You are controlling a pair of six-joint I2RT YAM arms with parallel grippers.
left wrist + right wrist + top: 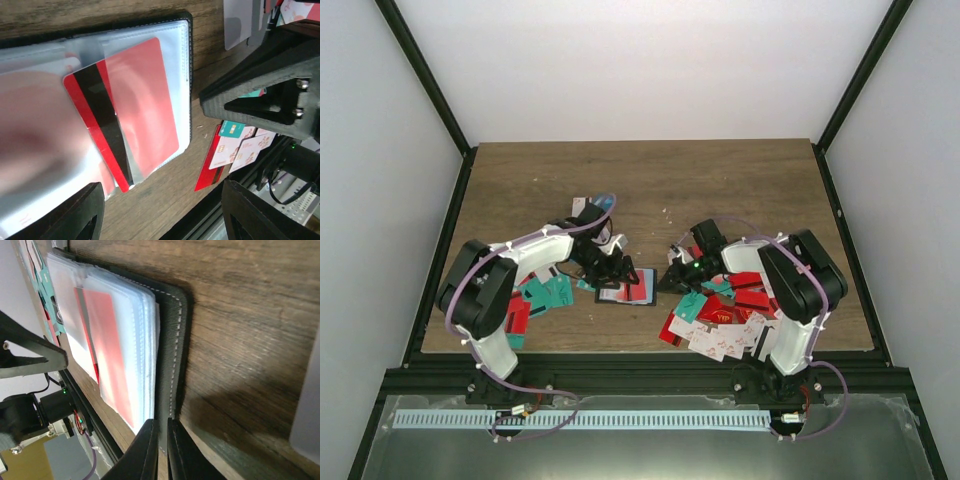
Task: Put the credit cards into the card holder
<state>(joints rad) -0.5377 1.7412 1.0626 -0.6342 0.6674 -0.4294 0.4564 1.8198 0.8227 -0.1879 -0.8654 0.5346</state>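
**Loose cards, right heap** [725, 322]: lower right of the top view, near the table's front edge, under the right arm. Red, teal and white, overlapping; not yet filed. In the left wrist view they show at lower right, past the holder.

**Loose cards, left heap** [545, 293]: lower left, teal and red, partly under the left arm.

**Holder** [625, 292]: centre of the top view, between the two heaps. It lies open and flat on the table [720, 180], clear sleeves up.

**Red card** [140, 105]: centre of the left wrist view, black stripe toward the left. It is angled, part under a sleeve [170, 45], with its striped end sticking out. Judged not fully seated.

**Left gripper** [162, 187]: over the holder, jaws wide apart, nothing between them. Probably closing to take hold of the card.

**Right gripper** [161, 422]: bottom centre of its own view, jaws nearly together, tips at the holder's black cover edge. Likely steadying it; a true pinch cannot be told.

**Obstruction**: both grippers crowd the holder, and stacked sleeves may catch a skewed card.

**Pale card** [237, 22]: upper right, beyond the holder.
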